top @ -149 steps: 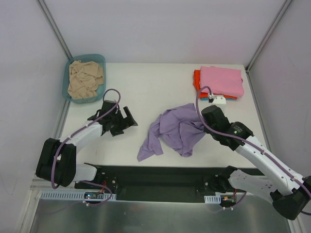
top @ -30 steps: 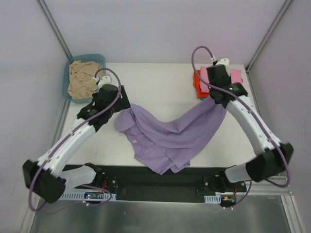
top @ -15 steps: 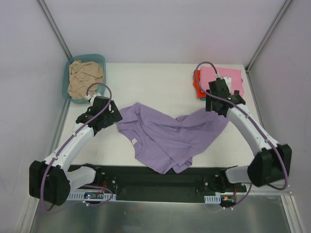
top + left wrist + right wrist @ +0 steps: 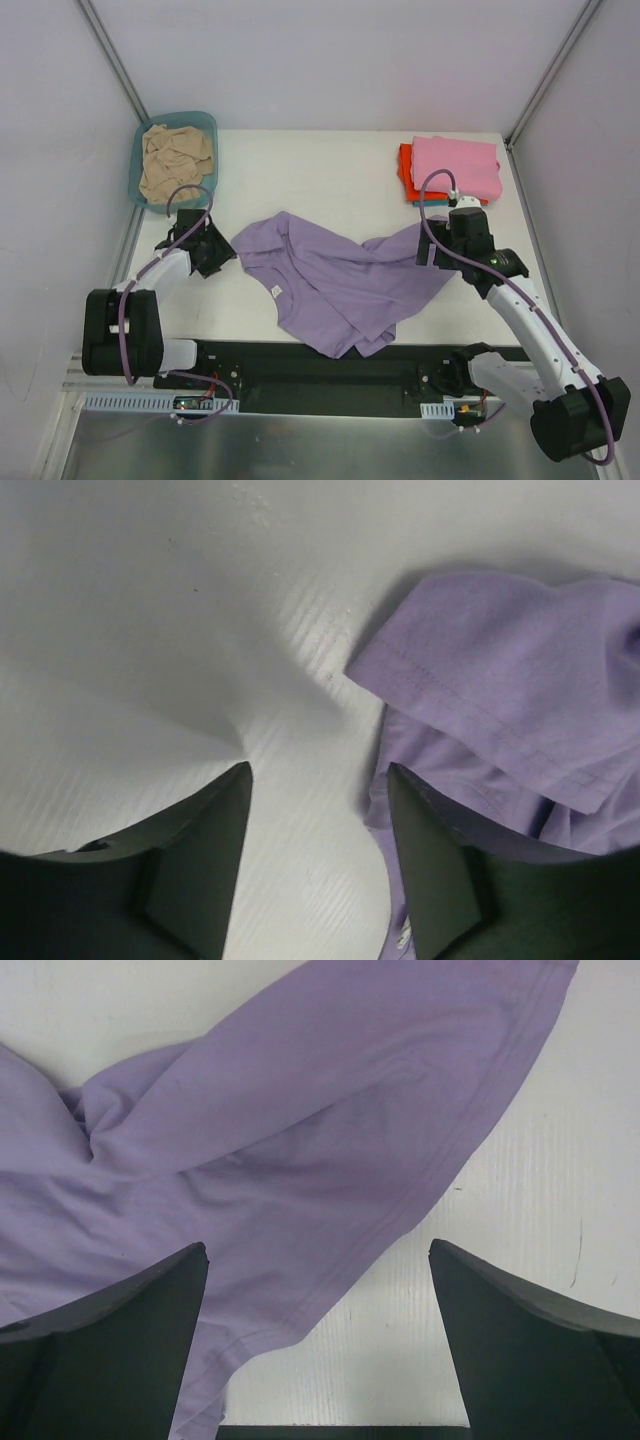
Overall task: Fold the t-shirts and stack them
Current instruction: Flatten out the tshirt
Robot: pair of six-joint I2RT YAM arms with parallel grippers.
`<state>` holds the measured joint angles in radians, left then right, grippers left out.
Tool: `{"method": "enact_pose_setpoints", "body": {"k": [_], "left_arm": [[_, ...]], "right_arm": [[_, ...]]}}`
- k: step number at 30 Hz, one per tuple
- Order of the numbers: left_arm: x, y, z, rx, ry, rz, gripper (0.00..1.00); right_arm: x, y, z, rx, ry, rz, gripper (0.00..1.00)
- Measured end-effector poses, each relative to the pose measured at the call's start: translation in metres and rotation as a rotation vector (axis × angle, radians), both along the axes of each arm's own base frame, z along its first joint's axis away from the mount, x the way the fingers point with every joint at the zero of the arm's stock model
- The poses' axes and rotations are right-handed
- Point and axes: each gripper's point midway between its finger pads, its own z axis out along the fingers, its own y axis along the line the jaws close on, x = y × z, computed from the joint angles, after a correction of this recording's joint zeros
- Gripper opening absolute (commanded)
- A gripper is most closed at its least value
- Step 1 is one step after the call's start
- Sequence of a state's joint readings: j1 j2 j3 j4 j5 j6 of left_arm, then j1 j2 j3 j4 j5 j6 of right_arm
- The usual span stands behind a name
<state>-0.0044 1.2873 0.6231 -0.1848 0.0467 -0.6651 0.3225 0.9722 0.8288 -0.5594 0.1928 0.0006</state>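
Observation:
A lavender t-shirt lies spread and rumpled across the middle of the table, one edge reaching the near edge. My left gripper sits low at the shirt's left sleeve. In the left wrist view its jaws stand partly open over bare table, with the sleeve hem beside the right finger. My right gripper hovers over the shirt's right end, open wide, with the lavender hem below it and nothing gripped. A folded pink t-shirt lies on an orange-red one at the back right.
A teal basin at the back left corner holds a crumpled beige t-shirt. Metal frame posts rise at both back corners. A black rail with the arm bases runs along the near edge.
The lavender shirt, held by the right gripper a second ago, now lies loose on the table. The left gripper has moved to the left, and the left jaws have narrowed.

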Motion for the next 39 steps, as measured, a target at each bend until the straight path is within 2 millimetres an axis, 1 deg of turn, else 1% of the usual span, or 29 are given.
{"method": "enact_pose_setpoints", "body": {"k": [3,6,9,11,13,14,15,16,17,22,25,27,29,30,32,33,34,36,37,39], "left_arm": [[0.006,-0.003,-0.014,-0.024,0.044,-0.008,0.47],[0.021,-0.004,-0.013,-0.039,0.027,-0.009,0.48],[0.031,-0.004,-0.014,-0.042,0.020,-0.007,0.47],[0.039,-0.005,-0.014,-0.047,0.012,-0.010,0.43],[0.045,-0.007,-0.014,-0.056,0.005,-0.012,0.35],[0.048,-0.008,-0.014,-0.064,0.001,-0.016,0.20],[0.050,-0.010,-0.015,-0.071,0.000,-0.019,0.11],[0.051,-0.011,-0.015,-0.079,-0.002,-0.023,0.03],[0.051,-0.013,-0.018,-0.085,0.003,-0.030,0.00],[0.052,-0.018,-0.018,-0.108,0.000,-0.061,0.00],[0.047,-0.018,-0.015,-0.101,-0.010,-0.068,0.00],[0.041,-0.017,-0.007,-0.093,-0.035,-0.074,0.00],[0.035,-0.016,0.009,-0.086,-0.085,-0.078,0.00],[0.033,-0.015,0.020,-0.079,-0.126,-0.077,0.00],[0.032,-0.014,0.043,-0.069,-0.208,-0.077,0.00],[0.030,-0.014,0.055,-0.066,-0.255,-0.077,0.00],[0.028,-0.014,0.062,-0.063,-0.282,-0.077,0.00],[0.022,-0.013,0.072,-0.060,-0.328,-0.077,0.00],[0.019,-0.013,0.074,-0.058,-0.341,-0.076,0.00],[0.012,-0.013,0.074,-0.056,-0.350,-0.076,0.00]], "right_arm": [[-0.007,-0.002,-0.001,0.008,-0.003,-0.005,0.97],[-0.011,-0.003,-0.001,0.011,-0.004,-0.010,0.97],[-0.013,-0.004,0.001,0.012,-0.007,-0.011,0.97],[-0.014,-0.004,0.001,0.012,-0.007,-0.011,0.97],[-0.014,-0.005,0.001,0.010,-0.008,-0.014,0.97],[-0.014,-0.005,0.001,0.009,-0.008,-0.015,0.97],[-0.015,-0.006,0.001,0.008,-0.009,-0.017,0.97],[-0.015,-0.006,0.001,0.007,-0.008,-0.017,0.97],[-0.015,-0.006,0.001,0.008,-0.008,-0.017,0.97],[-0.018,-0.006,-0.004,0.003,0.012,-0.014,0.97],[-0.021,0.001,-0.009,0.015,0.040,0.018,0.97],[-0.026,0.014,-0.012,0.015,0.058,0.080,0.97],[-0.039,0.040,-0.016,0.002,0.085,0.208,0.97],[-0.047,0.054,-0.019,-0.004,0.103,0.280,0.97],[-0.069,0.084,-0.028,-0.025,0.147,0.439,0.98],[-0.084,0.101,-0.035,-0.035,0.181,0.532,0.99],[-0.094,0.112,-0.040,-0.040,0.207,0.596,0.99],[-0.121,0.133,-0.052,-0.053,0.274,0.727,0.93],[-0.134,0.141,-0.057,-0.060,0.308,0.785,0.84],[-0.153,0.151,-0.066,-0.086,0.364,0.866,0.72]]}}
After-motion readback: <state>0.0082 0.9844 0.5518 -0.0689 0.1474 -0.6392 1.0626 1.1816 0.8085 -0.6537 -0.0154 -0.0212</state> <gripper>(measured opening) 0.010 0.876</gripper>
